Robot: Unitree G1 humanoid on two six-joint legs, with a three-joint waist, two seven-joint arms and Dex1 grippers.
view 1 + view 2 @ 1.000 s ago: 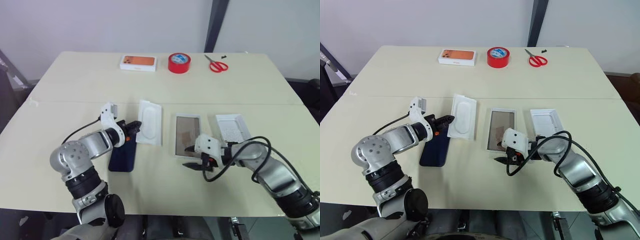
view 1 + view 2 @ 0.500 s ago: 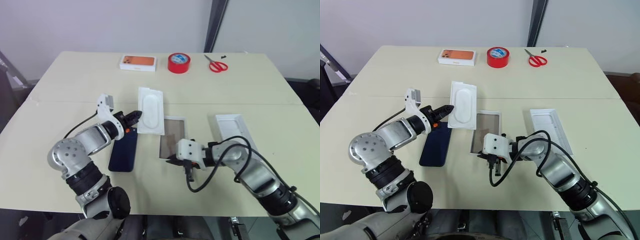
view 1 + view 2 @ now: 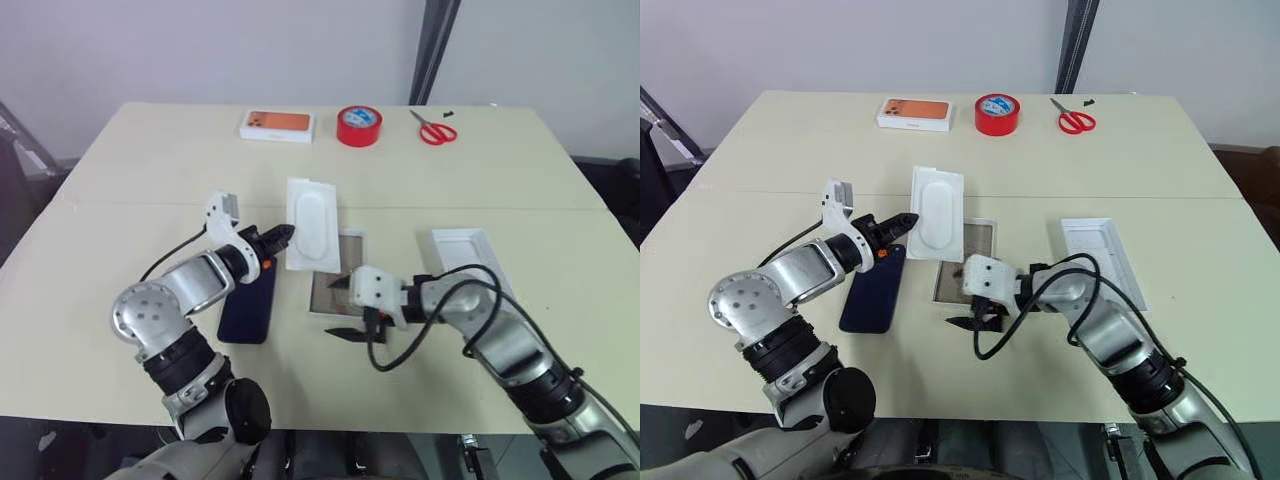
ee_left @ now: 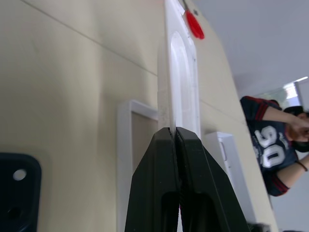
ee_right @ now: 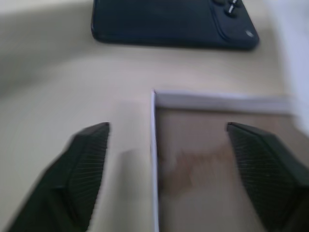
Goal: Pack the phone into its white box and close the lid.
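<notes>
Phone (image 3: 248, 303) flat on desk (image 3: 150, 180), left of centre frame. White box (image 3: 334, 288) mid-frame, right gripper (image 3: 342, 308) jaws wide at its near edge. Left gripper (image 3: 284, 234) jaws pinched on white insert (image 3: 312, 224), overlapping box; better set insert down in it first. Lid (image 3: 470, 258) right of centre.

The left arm reaches forward over the table with the elbow bent, and the left gripper (image 3: 285, 234) points forward and to the right, its two black fingers pressed tightly together. The right arm bends across toward the left, and the right gripper (image 3: 344, 308) points left and a little downward, its fingers (image 5: 82, 159) spread wide apart, apparently holding nothing.
</notes>
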